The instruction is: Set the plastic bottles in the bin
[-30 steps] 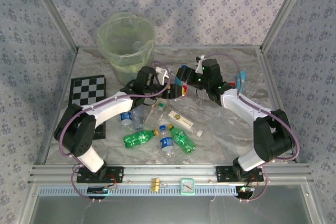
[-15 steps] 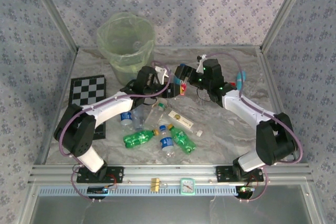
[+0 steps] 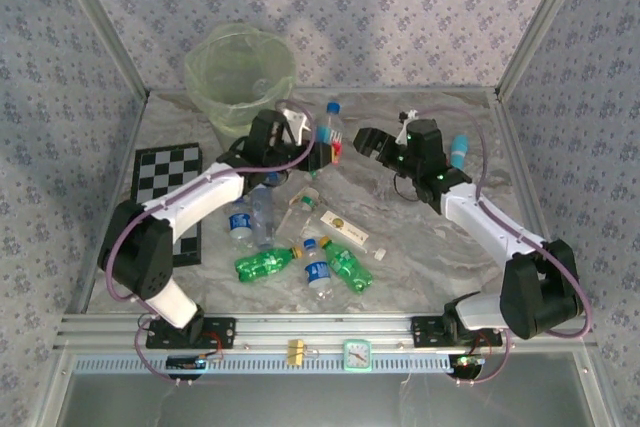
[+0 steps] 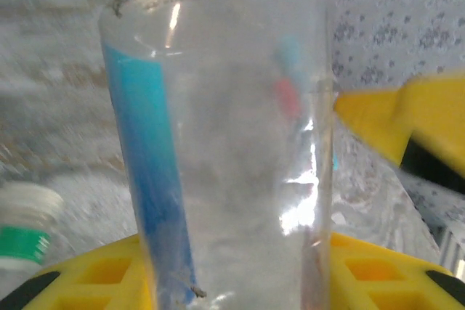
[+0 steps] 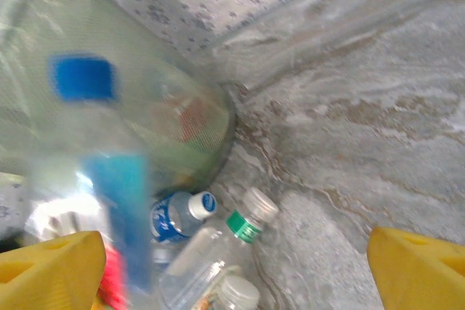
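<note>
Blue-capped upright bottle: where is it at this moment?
Top view: the blue-capped bottle is held upright in the left hand, just right of the bin, the open right hand beyond it on the right.

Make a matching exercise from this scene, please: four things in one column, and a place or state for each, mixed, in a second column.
1 left gripper
2 right gripper
3 bin
4 checkerboard

A open, holding nothing
B shut on a clear bottle
C flat near the table's left edge
D upright, at the far left

Pairs: 1-B, 2-A, 3-D, 4-C.
</note>
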Controlling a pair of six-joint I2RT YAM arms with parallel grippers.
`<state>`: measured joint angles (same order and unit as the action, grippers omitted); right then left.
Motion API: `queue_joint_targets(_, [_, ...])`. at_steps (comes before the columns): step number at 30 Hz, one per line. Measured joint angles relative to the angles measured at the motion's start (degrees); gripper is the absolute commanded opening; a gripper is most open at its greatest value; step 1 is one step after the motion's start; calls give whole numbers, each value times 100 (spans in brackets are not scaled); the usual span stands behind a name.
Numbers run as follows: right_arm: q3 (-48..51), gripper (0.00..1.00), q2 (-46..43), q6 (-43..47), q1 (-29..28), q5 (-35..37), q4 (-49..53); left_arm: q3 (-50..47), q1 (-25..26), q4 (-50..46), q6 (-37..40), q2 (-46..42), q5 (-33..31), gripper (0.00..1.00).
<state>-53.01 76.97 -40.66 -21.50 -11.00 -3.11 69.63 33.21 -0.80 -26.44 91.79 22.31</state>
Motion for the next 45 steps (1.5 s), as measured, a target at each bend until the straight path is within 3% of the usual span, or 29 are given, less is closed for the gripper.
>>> queue_joint_targets(11, [229,96,7,2,-2,33,146,1746,-527,-940,1346,-192,-894,46])
queue_joint_targets(17, [229,100,7,68,-17,22,146,2522,-1078,-1373,1593,-192,-1325,46])
queue_joint_targets(25, [229,100,7,177,-57,-37,149,2562,-1904,-1637,1567,-201,-1683,46])
queue_joint_targets(31, [229,100,7,264,-90,-57,170,2393,-2090,-1805,1572,-188,-1899,47])
queue_joint_targets(39, [219,100,11,286,-219,-79,291,2393,-2122,-2124,1528,170,-1926,56])
queue_joint_targets(45, [199,100,35,404,-245,-76,442,2426,-2122,-2135,1486,293,-1919,76])
